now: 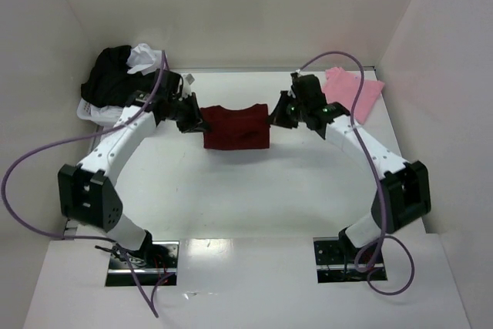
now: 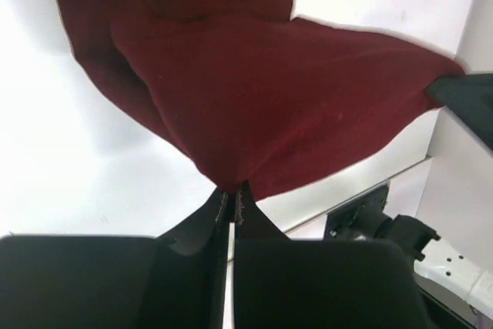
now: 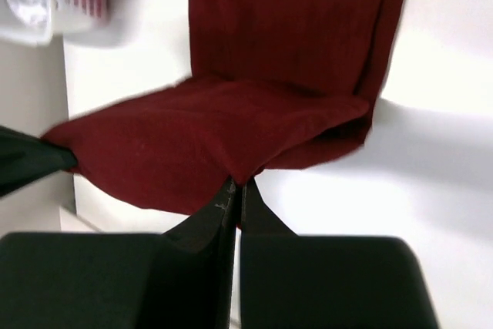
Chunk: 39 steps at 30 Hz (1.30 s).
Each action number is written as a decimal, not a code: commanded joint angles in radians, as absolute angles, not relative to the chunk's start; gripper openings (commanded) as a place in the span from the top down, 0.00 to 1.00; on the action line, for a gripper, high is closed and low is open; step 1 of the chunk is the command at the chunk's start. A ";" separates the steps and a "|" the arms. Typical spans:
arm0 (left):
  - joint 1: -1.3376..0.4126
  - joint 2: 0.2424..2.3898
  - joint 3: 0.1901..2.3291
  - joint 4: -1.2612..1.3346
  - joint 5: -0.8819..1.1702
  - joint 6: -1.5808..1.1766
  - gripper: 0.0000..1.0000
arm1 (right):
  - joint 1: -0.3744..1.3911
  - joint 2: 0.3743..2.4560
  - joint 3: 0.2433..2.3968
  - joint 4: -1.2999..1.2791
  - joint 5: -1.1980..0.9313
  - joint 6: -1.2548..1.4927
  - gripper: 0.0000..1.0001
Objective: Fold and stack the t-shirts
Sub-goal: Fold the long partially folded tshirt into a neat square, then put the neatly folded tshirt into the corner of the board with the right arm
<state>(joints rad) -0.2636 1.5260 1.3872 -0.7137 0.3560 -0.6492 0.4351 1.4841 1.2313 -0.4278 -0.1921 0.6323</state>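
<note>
A dark maroon t-shirt hangs stretched between my two grippers above the middle of the table, its lower part resting on the table. My left gripper is shut on its left edge, and the cloth fills the left wrist view above the pinched jaws. My right gripper is shut on its right edge, and the cloth shows above the jaws. A light pink t-shirt lies folded at the back right. Black and white tees sit piled at the back left.
A white plastic bin holds the pile at the back left, beside the left arm. White walls close in the table at the back and both sides. The arm bases stand at the near edge.
</note>
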 commanded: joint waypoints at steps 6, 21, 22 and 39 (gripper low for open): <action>-0.151 1.870 1.679 -0.739 0.448 -0.548 1.00 | 0.390 1.866 1.562 -0.380 -0.202 0.566 1.00; -0.055 2.259 2.178 -0.761 0.500 -0.502 0.06 | 0.314 2.219 1.973 -0.399 -0.212 0.586 0.13; -0.055 2.236 2.154 -0.761 0.500 -0.501 0.06 | 0.314 2.206 1.970 -0.399 -0.212 0.586 0.13; -0.110 2.159 1.762 -0.523 0.520 -0.541 0.67 | 0.354 2.029 1.502 -0.224 -0.252 0.540 0.57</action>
<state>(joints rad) -0.1177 2.1285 1.7329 -0.5948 0.5076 -0.5289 0.3394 2.0766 1.5207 -0.2995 -0.2512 0.5594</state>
